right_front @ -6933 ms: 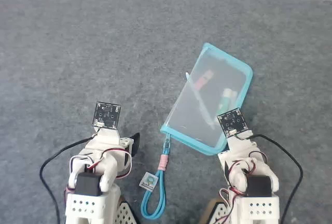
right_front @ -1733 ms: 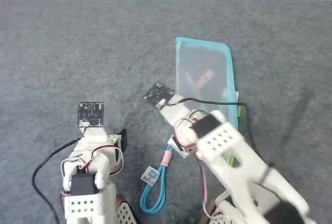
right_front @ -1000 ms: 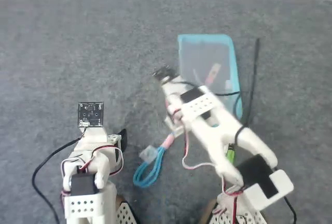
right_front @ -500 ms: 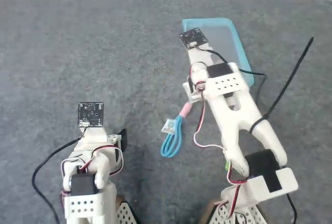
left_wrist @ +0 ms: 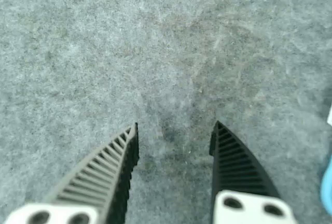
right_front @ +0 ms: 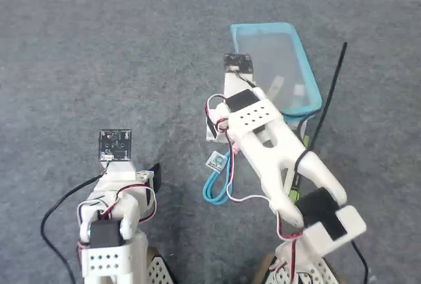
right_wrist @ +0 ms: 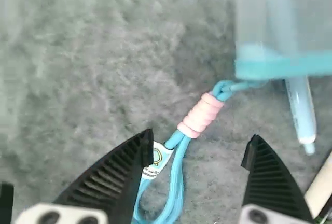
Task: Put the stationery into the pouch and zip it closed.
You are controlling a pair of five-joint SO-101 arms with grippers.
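The right gripper (right_wrist: 201, 136) hovers with fingers spread over the blue strap (right_wrist: 176, 175) by its pink bead (right_wrist: 201, 115), the pouch (right_front: 270, 54) just beyond on the carpet (left_wrist: 155, 37) with a pen (right_wrist: 302, 111) at its edge, seemingly outside it, while the left gripper (left_wrist: 176, 128), fingers likewise apart, sits well away.

Bright even light, soft faint shadows
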